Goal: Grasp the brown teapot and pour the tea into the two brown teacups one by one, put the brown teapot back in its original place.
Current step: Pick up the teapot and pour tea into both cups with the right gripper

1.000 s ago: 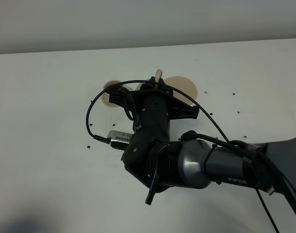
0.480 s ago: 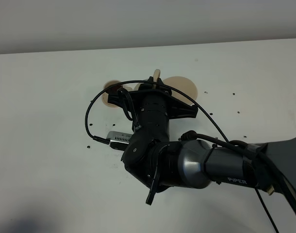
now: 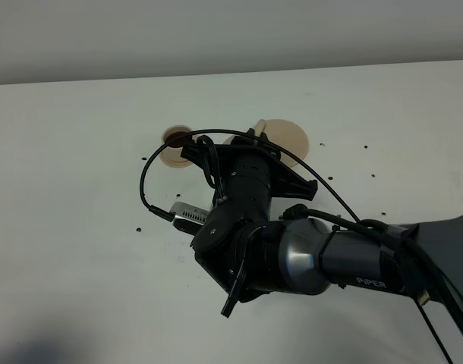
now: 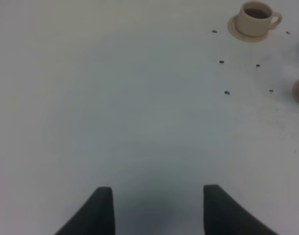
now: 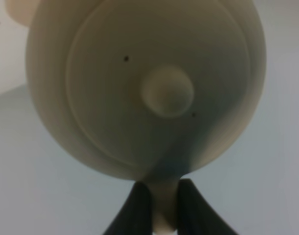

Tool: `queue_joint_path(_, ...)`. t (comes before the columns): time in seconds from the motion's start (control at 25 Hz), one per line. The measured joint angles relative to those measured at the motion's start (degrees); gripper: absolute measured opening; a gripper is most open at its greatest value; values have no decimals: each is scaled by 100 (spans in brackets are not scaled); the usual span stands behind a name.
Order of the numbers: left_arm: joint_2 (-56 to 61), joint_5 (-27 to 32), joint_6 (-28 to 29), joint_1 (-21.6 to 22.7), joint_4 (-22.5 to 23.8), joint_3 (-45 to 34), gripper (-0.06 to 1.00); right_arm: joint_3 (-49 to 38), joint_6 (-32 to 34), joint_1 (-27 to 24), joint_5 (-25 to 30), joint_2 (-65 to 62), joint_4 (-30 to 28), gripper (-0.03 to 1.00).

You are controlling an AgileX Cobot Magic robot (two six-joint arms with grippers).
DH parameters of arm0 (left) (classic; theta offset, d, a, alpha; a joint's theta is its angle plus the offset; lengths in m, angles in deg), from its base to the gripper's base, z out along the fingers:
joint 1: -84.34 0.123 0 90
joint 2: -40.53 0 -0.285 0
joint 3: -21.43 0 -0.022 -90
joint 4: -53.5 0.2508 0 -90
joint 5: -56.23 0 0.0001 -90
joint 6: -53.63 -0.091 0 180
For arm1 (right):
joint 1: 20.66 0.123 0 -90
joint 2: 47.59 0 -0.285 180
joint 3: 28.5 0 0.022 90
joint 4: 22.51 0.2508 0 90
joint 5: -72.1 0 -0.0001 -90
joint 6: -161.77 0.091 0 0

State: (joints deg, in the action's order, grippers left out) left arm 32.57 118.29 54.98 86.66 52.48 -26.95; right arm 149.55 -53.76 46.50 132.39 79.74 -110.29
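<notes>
Our right gripper (image 5: 159, 208) is clamped on the brown teapot (image 5: 144, 83) by its handle. Our left gripper (image 4: 157, 210) hangs open over the white table (image 4: 115, 98), holding nothing, a filled teacup (image 4: 255, 17) far off.

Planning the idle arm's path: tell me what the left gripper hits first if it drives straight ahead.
Probably nothing: ahead of the left gripper lies bare table. The filled teacup sits off to one side.

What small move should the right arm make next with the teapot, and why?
Probably carry the brown teapot toward the large saucer and lower it there. The right tool grips its handle, and the teacup in the left wrist view already holds dark tea; the second cup is mostly out of view.
</notes>
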Motion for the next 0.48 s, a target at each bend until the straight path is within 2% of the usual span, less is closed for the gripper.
queue_joint_path(0.32,0,0,0,0,0,0,40,0,833,12,430,0,505,10)
queue_joint_path(0.48,0,0,0,0,0,0,40,188,1087,102,640,0,1007,10)
